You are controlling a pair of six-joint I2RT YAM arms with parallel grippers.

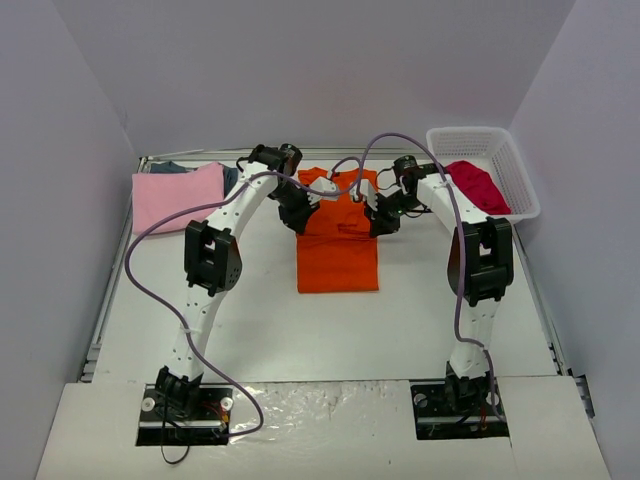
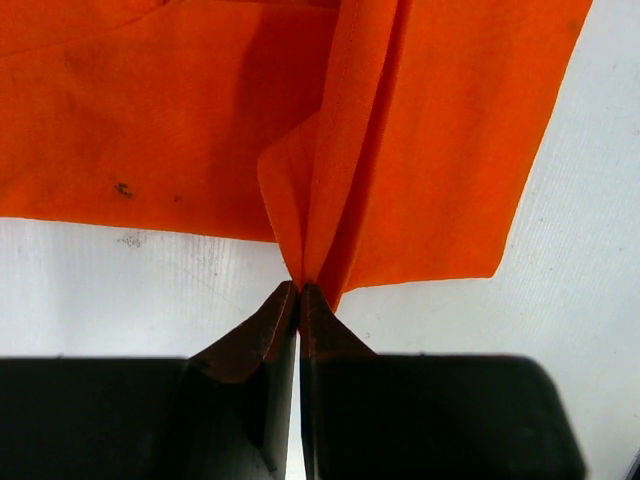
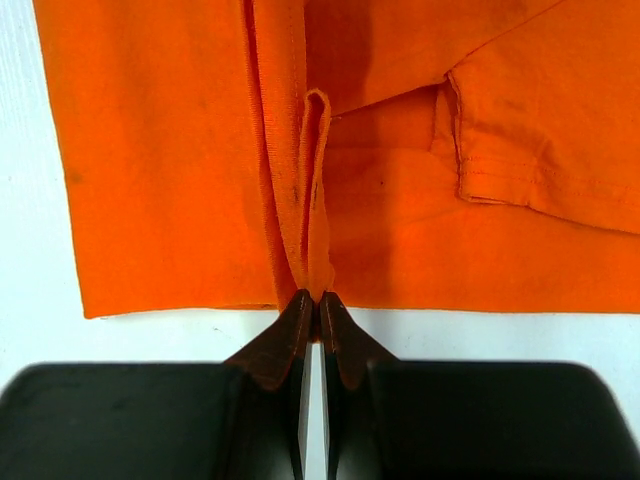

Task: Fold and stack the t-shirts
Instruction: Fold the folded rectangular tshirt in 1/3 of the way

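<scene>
An orange t-shirt (image 1: 338, 245) lies partly folded in the middle of the table. My left gripper (image 1: 303, 217) is shut on a pinch of its left edge, seen in the left wrist view (image 2: 299, 287) with the orange cloth (image 2: 430, 150) rising from the tips. My right gripper (image 1: 380, 222) is shut on its right edge, seen in the right wrist view (image 3: 317, 297) with the cloth (image 3: 170, 180) gathered into a ridge. A pink t-shirt (image 1: 178, 195) lies folded at the back left on a dark blue-grey one (image 1: 230, 176). A crimson t-shirt (image 1: 476, 187) lies in the basket.
The white lattice basket (image 1: 516, 165) stands at the back right. Purple cables (image 1: 400, 140) loop above both arms. White walls close in the table on three sides.
</scene>
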